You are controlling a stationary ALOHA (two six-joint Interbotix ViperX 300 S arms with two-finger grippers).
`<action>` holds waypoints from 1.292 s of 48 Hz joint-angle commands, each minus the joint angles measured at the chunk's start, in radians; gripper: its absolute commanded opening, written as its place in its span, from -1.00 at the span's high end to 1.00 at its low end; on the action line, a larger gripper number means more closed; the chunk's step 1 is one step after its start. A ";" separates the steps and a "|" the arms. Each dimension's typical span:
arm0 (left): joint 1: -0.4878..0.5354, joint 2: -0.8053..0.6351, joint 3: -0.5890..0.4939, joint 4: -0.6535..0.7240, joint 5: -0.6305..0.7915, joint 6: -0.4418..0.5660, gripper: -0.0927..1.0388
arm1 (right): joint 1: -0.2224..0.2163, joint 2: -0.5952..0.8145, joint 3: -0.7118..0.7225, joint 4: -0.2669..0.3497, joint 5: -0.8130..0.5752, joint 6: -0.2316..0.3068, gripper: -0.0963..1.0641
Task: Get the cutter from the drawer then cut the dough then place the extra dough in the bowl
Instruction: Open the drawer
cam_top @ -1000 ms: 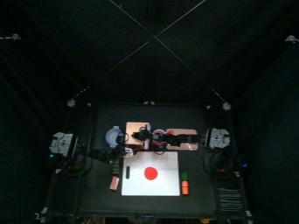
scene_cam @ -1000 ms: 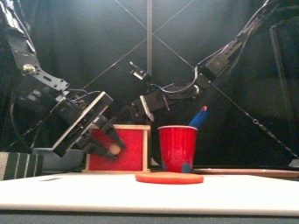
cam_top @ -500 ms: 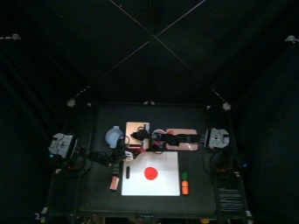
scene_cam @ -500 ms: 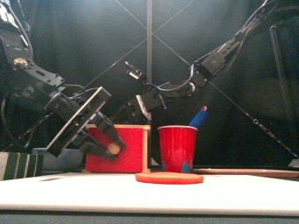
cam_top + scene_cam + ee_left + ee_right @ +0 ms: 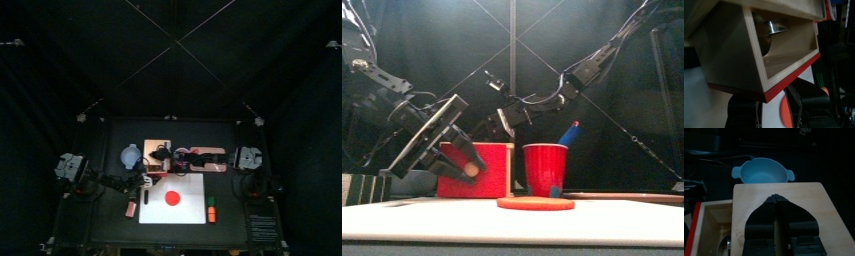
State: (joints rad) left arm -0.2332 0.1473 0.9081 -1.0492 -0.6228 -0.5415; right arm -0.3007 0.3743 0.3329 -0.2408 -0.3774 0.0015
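There is one of each task thing. One pale wooden box [image 5: 805,198] is standing at the back of the table. Its single drawer is sitting pulled out, and the red drawer front [image 5: 486,172] is facing the table's front edge, so the drawer's long axis is running front to back. One round metal cutter [image 5: 775,26] is lying inside at the drawer's far end, and its wire handle is not made out. One flat red dough disc [image 5: 535,203] is lying on the one white cutting board [image 5: 422,222]. One blue-grey bowl [image 5: 763,171] is sitting just beside the box. The left gripper [image 5: 460,166] is clamping the red drawer front, jaws part-closed around its lower corner. The right gripper [image 5: 777,203] is pressing its tips on the box top, jaws closed together and holding nothing. Only the left wrist view is showing the cutter clearly. The front view is showing the one red cup [image 5: 545,168] and its blue knife [image 5: 569,132].
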 commanded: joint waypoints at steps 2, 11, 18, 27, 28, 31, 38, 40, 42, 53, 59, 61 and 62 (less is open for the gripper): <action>-0.049 -0.006 -0.009 0.002 0.049 0.002 -0.15 | -0.008 0.008 0.003 0.002 0.020 -0.002 0.90; -0.071 -0.006 -0.014 0.000 0.075 0.002 -0.15 | -0.008 0.008 0.003 0.002 0.021 -0.002 0.90; -0.083 -0.006 -0.017 0.002 0.077 0.002 -0.15 | -0.008 0.008 0.002 0.002 0.026 -0.002 0.90; -0.092 -0.006 -0.018 0.002 0.092 0.002 -0.15 | -0.008 0.008 0.003 0.002 0.031 -0.002 0.90; -0.092 -0.008 -0.018 0.002 0.092 0.002 -0.15 | -0.008 0.008 0.002 0.002 0.031 -0.002 0.90; -0.095 -0.008 -0.018 0.002 0.094 0.002 -0.15 | -0.008 0.008 0.002 0.002 0.032 -0.002 0.90; -0.100 -0.006 -0.021 0.000 0.095 0.002 -0.15 | -0.009 0.008 0.002 0.002 0.032 -0.002 0.90; -0.100 -0.008 -0.023 0.002 0.095 0.000 -0.15 | -0.008 0.008 0.002 0.002 0.032 -0.002 0.90; -0.100 -0.006 -0.025 0.002 0.095 0.002 -0.15 | -0.008 0.008 0.002 0.002 0.032 -0.002 0.90; -0.104 -0.006 -0.044 0.003 0.100 0.008 -0.15 | -0.008 0.008 0.000 0.002 0.037 -0.002 0.90; -0.104 0.002 -0.038 0.002 0.100 0.008 -0.15 | -0.008 0.008 -0.002 0.002 0.037 -0.002 0.90; -0.103 0.002 -0.037 0.002 0.100 0.008 -0.15 | -0.008 0.008 -0.003 0.002 0.037 -0.002 0.90; -0.103 0.003 -0.035 0.002 0.100 0.008 -0.15 | -0.008 0.008 -0.003 0.002 0.037 -0.002 0.90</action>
State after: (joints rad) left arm -0.2853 0.1473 0.8897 -1.0538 -0.5476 -0.5415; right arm -0.3022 0.3743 0.3283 -0.2424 -0.3636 0.0015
